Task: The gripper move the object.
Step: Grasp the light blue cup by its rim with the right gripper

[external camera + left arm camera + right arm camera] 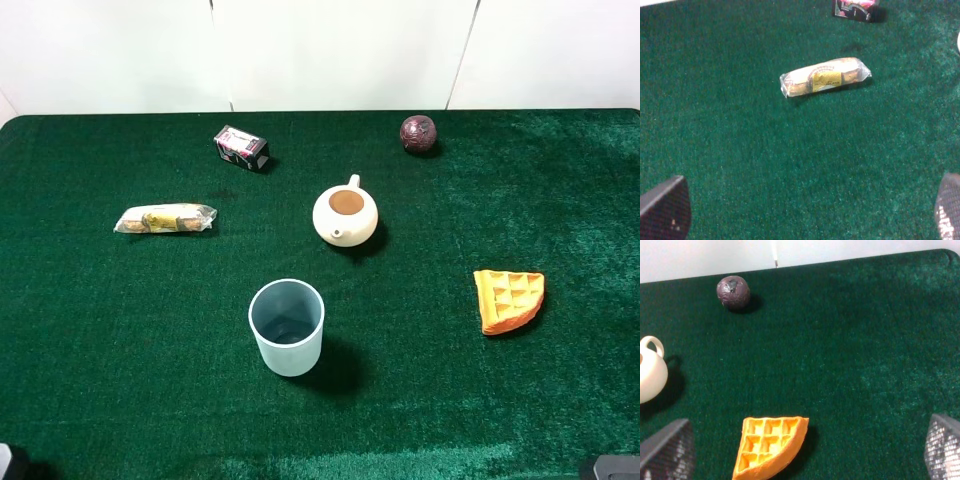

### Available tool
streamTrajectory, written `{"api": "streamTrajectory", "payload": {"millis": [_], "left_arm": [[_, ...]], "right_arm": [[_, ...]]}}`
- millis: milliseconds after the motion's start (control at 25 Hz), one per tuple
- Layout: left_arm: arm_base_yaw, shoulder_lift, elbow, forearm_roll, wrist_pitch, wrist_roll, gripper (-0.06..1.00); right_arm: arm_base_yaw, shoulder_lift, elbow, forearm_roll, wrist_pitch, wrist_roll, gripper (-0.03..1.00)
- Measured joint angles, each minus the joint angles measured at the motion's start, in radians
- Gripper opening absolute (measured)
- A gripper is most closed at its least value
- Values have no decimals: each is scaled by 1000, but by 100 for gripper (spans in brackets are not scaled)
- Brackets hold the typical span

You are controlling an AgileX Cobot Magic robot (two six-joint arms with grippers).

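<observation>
While upright, cup [287, 327] well apart from left claw [807, 215] and right claw [804, 452], both seemingly spread.

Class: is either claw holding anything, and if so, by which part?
Nothing is held. The left claw and the right claw are both open and empty; the blue cup stands free.

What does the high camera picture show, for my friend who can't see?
A pale blue cup stands upright on a green table. Apart from it lie a cream teapot, wrapped snack, small box, dark ball and waffle piece.
</observation>
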Motion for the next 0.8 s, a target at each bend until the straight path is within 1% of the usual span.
{"api": "streamTrajectory", "payload": {"millis": [800], "left_arm": [[0,0,0,0,0,0,99]], "right_arm": [[0,0,0,0,0,0,69]]}}
